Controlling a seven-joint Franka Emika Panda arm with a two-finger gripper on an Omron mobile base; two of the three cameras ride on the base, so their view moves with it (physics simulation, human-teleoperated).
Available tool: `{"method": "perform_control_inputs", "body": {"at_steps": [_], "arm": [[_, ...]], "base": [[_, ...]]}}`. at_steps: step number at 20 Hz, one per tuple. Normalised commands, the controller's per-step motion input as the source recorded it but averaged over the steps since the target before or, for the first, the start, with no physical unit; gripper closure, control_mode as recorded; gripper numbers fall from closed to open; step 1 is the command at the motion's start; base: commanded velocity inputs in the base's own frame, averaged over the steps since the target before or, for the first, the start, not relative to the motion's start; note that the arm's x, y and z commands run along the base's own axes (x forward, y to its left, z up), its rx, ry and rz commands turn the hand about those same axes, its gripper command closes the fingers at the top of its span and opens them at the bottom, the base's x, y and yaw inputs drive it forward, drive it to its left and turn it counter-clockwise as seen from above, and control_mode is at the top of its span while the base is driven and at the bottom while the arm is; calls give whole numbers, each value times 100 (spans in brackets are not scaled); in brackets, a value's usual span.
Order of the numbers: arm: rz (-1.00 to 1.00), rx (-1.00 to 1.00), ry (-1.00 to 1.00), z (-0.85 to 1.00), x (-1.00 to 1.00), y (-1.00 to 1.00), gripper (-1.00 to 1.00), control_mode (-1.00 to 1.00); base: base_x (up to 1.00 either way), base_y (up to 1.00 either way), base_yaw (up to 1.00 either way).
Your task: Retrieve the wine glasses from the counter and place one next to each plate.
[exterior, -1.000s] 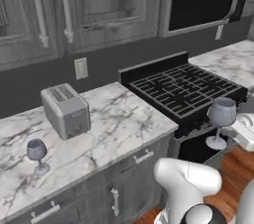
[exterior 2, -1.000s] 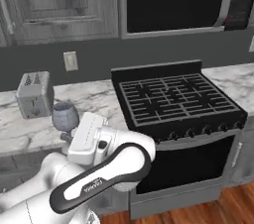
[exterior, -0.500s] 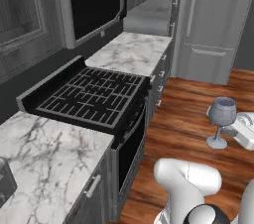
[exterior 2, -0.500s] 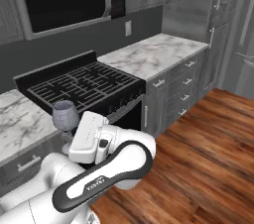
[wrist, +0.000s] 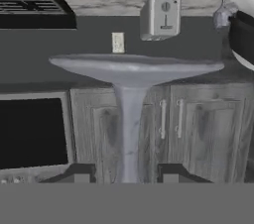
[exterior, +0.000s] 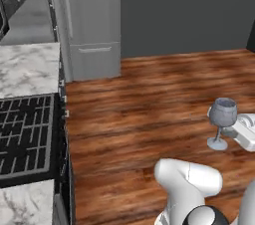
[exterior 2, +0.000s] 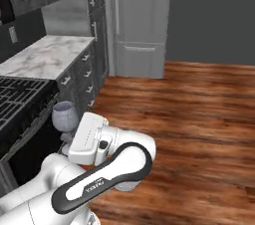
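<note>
Glass [exterior: 222, 122] up in air over wood floor [exterior: 149, 109], stem between gripper [wrist: 127, 171] fingers, half closed on it. You carry it. Thin stem: fast turn, glass could slip, fall, break. Stove [exterior: 25, 139] close; watch bumps.

The wine glass [exterior: 222, 114] looks like smooth, opaque grey-blue glass. The worktop [exterior: 27, 69] is polished white marble with grey veins. The floor [exterior: 164, 94] is glossy reddish wood planking. The fridge [exterior 2: 139, 20] has a brushed, matt grey metal finish.
</note>
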Motion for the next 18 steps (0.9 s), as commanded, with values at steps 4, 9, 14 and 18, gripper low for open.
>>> {"method": "perform_control_inputs", "body": {"at_steps": [4, 9, 14, 18], "arm": [[0, 0, 0, 0, 0, 0, 100, 100], [0, 0, 0, 0, 0, 0, 100, 100], [0, 0, 0, 0, 0, 0, 100, 100], [0, 0, 0, 0, 0, 0, 100, 100]], "base": [[0, -14, -96], [0, -40, -90], [0, -48, -88], [5, -28, -87]]}}
